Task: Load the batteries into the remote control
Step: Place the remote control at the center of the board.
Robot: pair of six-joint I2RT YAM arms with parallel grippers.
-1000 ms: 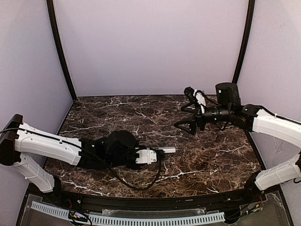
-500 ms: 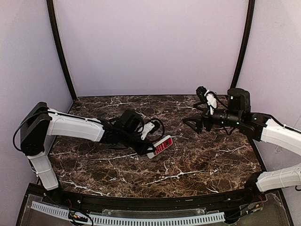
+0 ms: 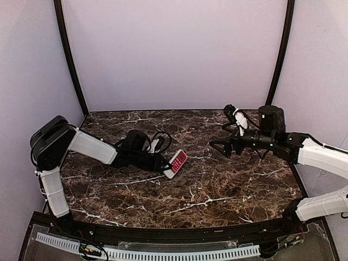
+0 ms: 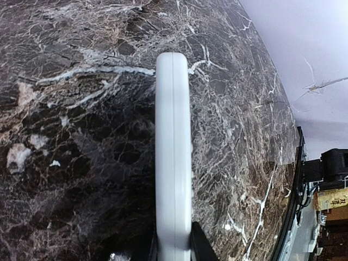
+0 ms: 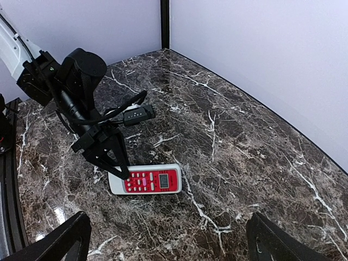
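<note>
Red face up now, not white edge: clamps remote [image 3: 176, 162] by one end in left gripper [image 3: 165, 165]. Leaves right gripper [image 3: 218, 148] gaping, empty. Likely hides battery recess underneath.

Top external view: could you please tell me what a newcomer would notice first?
The red-faced remote control stands out against the dark marble table, left of centre, gripped at one end by the left gripper. The right gripper hangs wide open to its right, empty.

no readable text, markings blurred (remote control [image 5: 145, 182])
</note>
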